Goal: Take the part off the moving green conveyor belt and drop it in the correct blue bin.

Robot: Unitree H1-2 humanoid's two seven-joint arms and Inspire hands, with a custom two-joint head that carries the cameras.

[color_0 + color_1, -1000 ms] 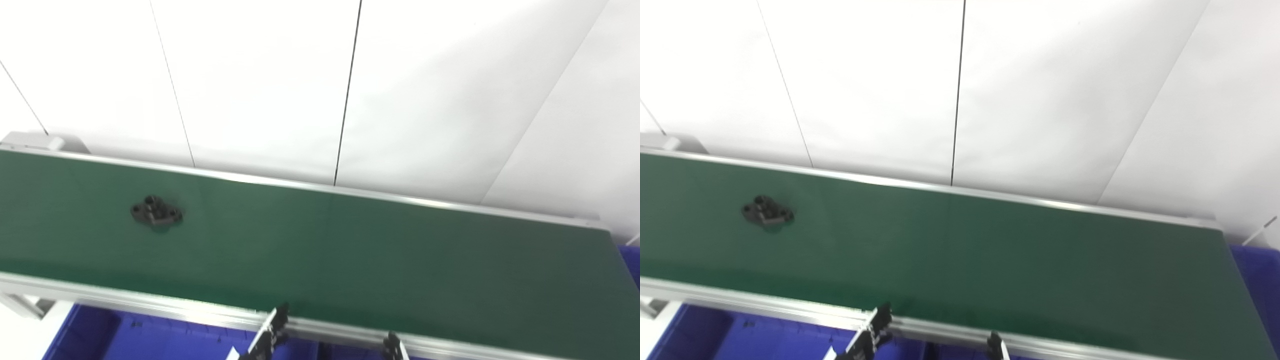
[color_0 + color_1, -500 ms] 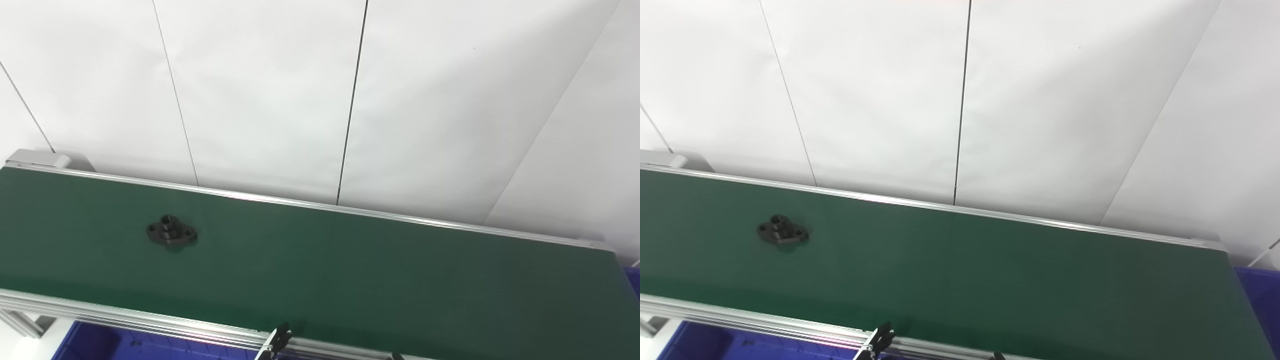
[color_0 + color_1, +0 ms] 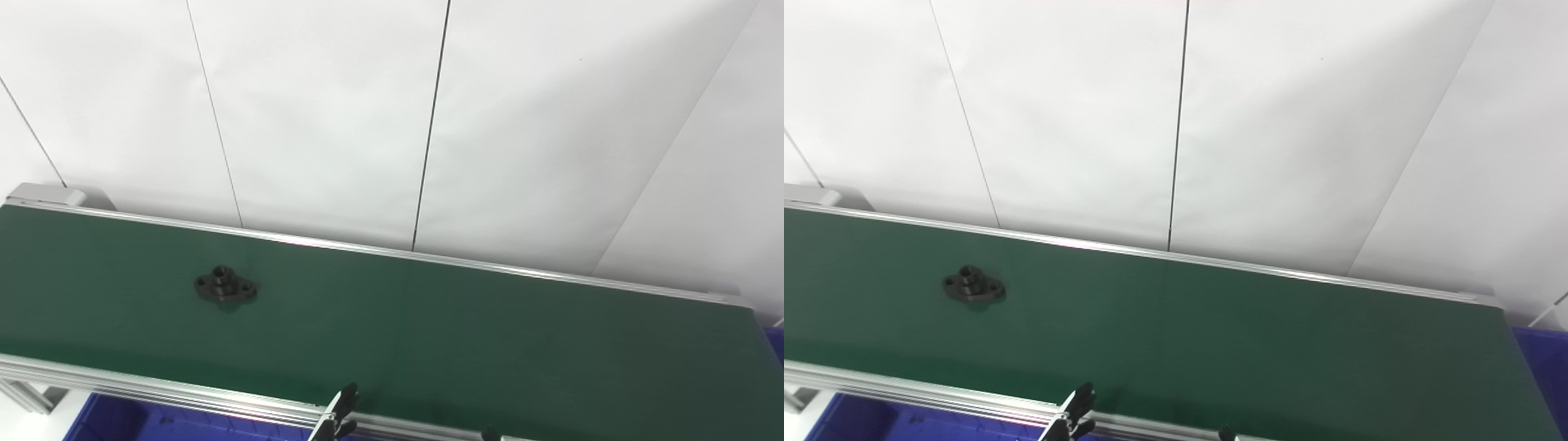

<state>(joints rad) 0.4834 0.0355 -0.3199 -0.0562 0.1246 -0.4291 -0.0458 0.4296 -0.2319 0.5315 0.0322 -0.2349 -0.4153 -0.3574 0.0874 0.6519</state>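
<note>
Right eye view: wider blue bin point(image 3: 1540, 361) corner.

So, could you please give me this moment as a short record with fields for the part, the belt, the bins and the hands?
part: black flanged part, lying flat on the belt, nothing touching it
belt: green conveyor belt, part on its left stretch
bins: blue bin below the belt's near rail at left; another blue bin past its right end
left hand: only fingertips show at the bottom edge, near the rail
right hand: only a dark tip shows at the bottom edge
grasp: not yet begun
</note>
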